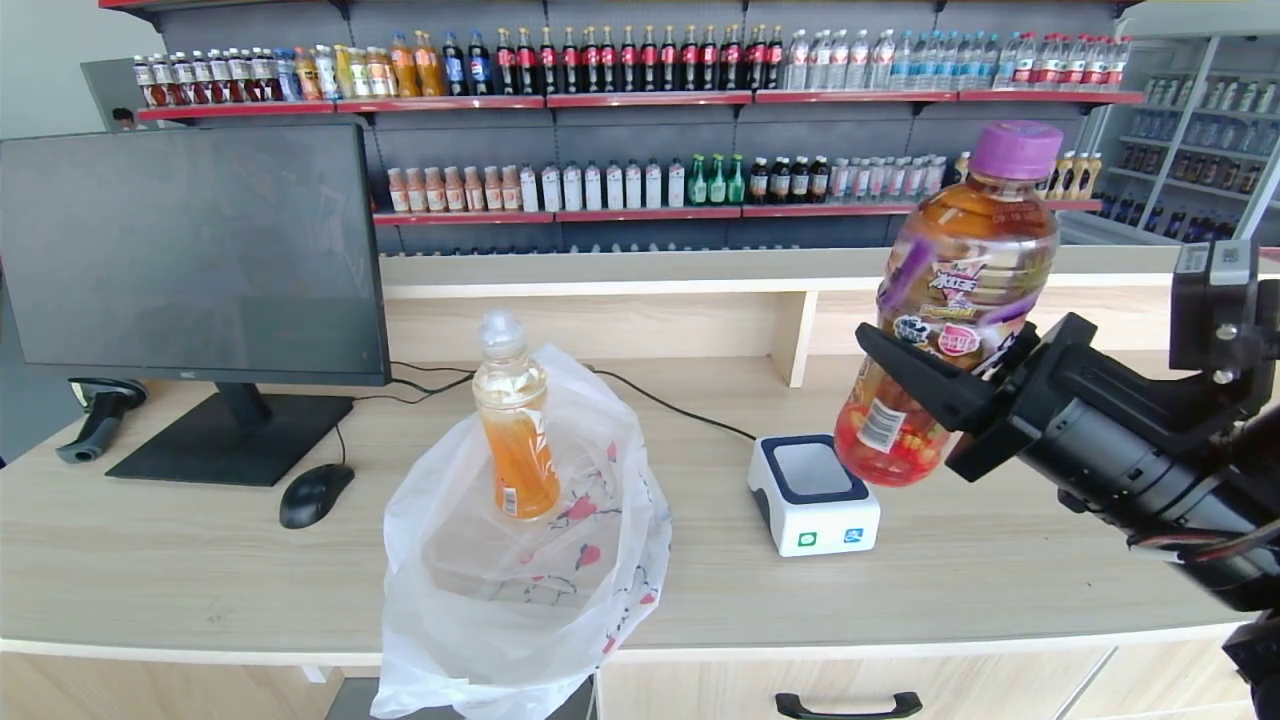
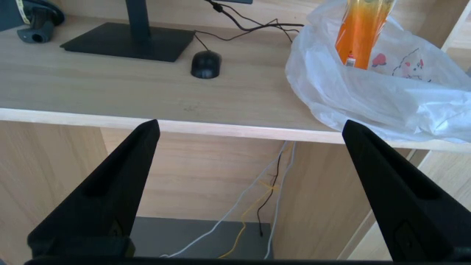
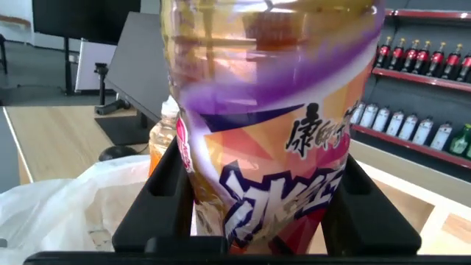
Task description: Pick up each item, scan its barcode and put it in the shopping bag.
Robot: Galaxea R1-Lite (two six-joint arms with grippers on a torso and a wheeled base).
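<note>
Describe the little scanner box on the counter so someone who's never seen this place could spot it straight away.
On the long wooden counter, look right of the black monitor, past the white shopping bag holding an orange bottle. The scanner box sits there: a small white cube with a dark-rimmed window on top and two small coloured icons on its front, unlike the black mouse.

matte black right arm (image 1: 1130, 450), wedge-shaped fingers (image 1: 920, 385), thin cables (image 1: 1195, 547)
</note>
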